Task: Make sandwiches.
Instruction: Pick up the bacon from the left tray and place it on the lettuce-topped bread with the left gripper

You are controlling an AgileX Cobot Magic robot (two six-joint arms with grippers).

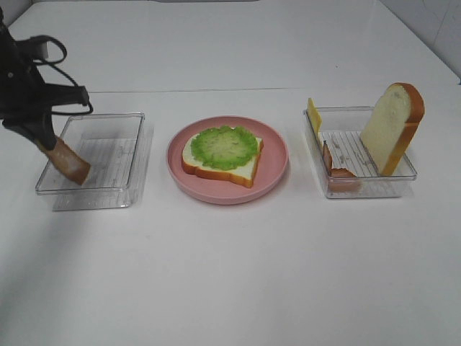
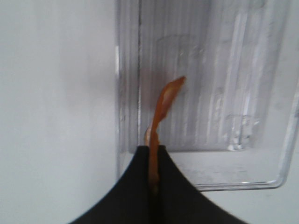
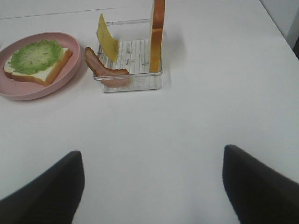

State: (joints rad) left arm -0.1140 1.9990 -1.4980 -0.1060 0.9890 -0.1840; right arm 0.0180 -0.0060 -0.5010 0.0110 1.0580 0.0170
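A bread slice (image 1: 238,169) topped with green lettuce (image 1: 224,147) lies on the pink plate (image 1: 277,155). My left gripper (image 1: 43,140) is shut on a brown bacon strip (image 1: 70,161), held over the left clear tray (image 1: 115,155); the left wrist view shows the strip (image 2: 161,107) pinched edge-on in the gripper (image 2: 153,156). In the right tray (image 1: 364,187) stand a second bread slice (image 1: 392,126), a yellow cheese square (image 1: 314,115) and another bacon strip (image 1: 337,173). My right gripper (image 3: 152,184) is open over bare table, short of that tray (image 3: 133,81).
The white table (image 1: 230,274) stretches wide in front of the plate and trays. A seam line runs across it behind the trays. The left arm's black cables (image 1: 43,54) hang at the far left edge.
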